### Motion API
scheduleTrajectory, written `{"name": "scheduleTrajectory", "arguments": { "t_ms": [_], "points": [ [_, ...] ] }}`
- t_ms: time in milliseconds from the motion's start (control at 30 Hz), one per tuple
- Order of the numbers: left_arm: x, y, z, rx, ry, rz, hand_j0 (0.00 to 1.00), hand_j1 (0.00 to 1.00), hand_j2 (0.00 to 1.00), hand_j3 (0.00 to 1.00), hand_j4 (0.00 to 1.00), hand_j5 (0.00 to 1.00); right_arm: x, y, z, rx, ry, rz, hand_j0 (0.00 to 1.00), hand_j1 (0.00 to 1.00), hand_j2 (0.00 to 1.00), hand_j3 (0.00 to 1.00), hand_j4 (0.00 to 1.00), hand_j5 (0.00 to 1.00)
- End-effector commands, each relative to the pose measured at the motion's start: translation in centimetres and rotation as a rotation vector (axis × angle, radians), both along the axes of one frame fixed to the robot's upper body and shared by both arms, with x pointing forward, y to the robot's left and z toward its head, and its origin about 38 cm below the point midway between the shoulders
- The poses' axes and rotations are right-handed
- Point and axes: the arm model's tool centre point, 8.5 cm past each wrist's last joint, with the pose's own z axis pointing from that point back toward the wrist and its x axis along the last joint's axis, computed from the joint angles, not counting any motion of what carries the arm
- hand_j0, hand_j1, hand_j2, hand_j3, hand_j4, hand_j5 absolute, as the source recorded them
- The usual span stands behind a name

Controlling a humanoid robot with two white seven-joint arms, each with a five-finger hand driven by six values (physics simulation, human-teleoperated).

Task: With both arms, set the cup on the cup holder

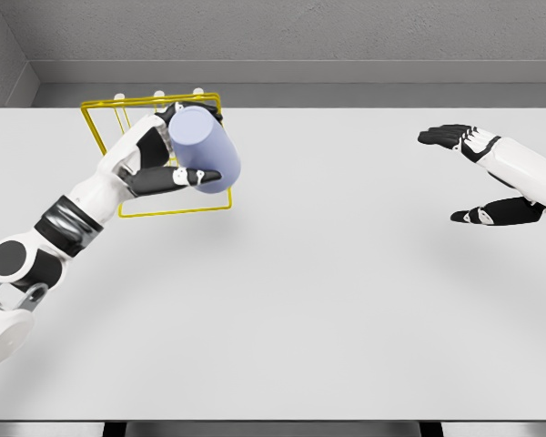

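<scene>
A pale lavender cup [205, 150] is held in my left hand [177, 155], fingers and thumb wrapped around its side, tilted with its closed end toward the camera. It hangs over the yellow wire cup holder [105, 123] at the table's back left, whose white-tipped pegs [157, 94] stand just behind the cup. My right hand [478, 177] hovers at the far right of the table, fingers spread and holding nothing, far from cup and holder.
The white table [328, 300] stretches across the view, with a grey wall behind its far edge. The holder's yellow base frame [177, 211] lies on the surface below the cup.
</scene>
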Motion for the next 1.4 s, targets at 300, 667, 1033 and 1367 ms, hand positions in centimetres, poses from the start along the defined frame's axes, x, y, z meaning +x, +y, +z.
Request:
{"name": "scheduleTrajectory", "arguments": {
  "t_ms": [300, 667, 1033, 1367],
  "points": [
    [0.7, 1.8, 0.7, 0.009, -0.012, 0.045, 0.62, 0.62, 0.62, 0.62, 0.62, 0.62, 0.0, 0.0, 0.1, 0.008, 0.002, -0.001, 1.0, 1.0, 1.0, 1.0, 1.0, 1.0],
    [2.1, 2.7, 0.7, 0.014, -0.008, 0.083, 0.62, 0.62, 0.62, 0.62, 0.62, 0.62, 0.0, 0.0, 0.1, 0.008, 0.002, -0.001, 1.0, 1.0, 1.0, 1.0, 1.0, 1.0],
    [2.8, 2.3, 0.3, 0.004, 0.004, 0.089, 0.62, 0.62, 0.62, 0.62, 0.62, 0.62, 0.0, 0.0, 0.1, 0.008, 0.002, -0.001, 1.0, 1.0, 1.0, 1.0, 1.0, 1.0],
    [3.1, 1.8, 0.1, 0.007, 0.003, 0.081, 0.88, 0.88, 0.88, 0.88, 0.88, 0.88, 0.0, 0.0, 0.1, 0.008, 0.002, -0.001, 1.0, 1.0, 1.0, 1.0, 1.0, 1.0]
  ]
}}
